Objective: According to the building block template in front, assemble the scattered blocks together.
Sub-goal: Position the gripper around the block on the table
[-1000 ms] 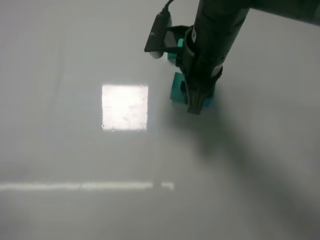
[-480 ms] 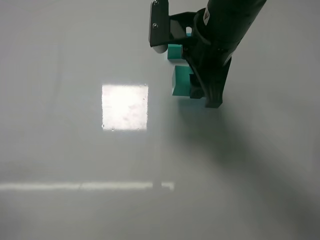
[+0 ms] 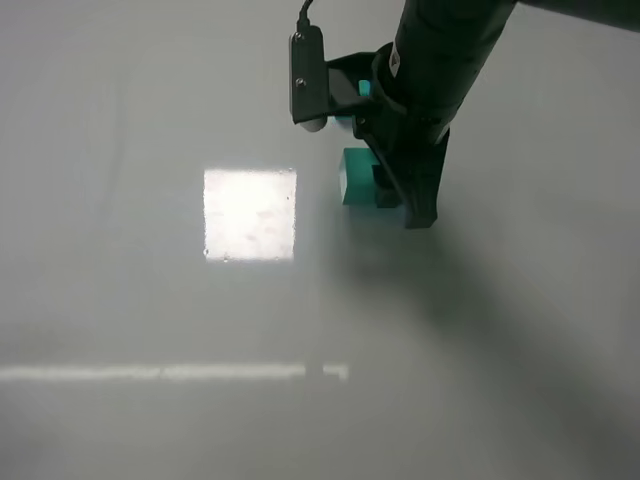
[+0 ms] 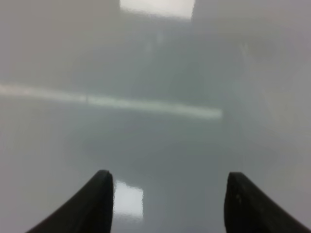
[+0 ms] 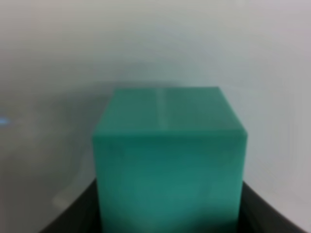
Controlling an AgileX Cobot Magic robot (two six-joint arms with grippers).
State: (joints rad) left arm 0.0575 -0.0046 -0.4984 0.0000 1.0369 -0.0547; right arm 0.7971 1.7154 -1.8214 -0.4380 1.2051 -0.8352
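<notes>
From high camera: right gripper point(image 3: 412, 205) low over grey table point(image 3: 120, 400), green block point(image 3: 357, 177) just beside its fingers, partly hidden — cannot tell grip here. Small teal bit point(image 3: 345, 122) behind arm, too hidden to name.

On left wrist: left gripper point(image 4: 167, 204) spread wide, holding nothing, only table below.

On right wrist: green block point(image 5: 167, 160) fills middle, dark fingers point(image 5: 73, 213) pressed on both sides — pinching it.

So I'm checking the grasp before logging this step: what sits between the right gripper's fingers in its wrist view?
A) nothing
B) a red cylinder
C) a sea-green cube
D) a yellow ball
C: the right wrist view shows a sea-green cube filling the space between the right gripper fingers.
</notes>
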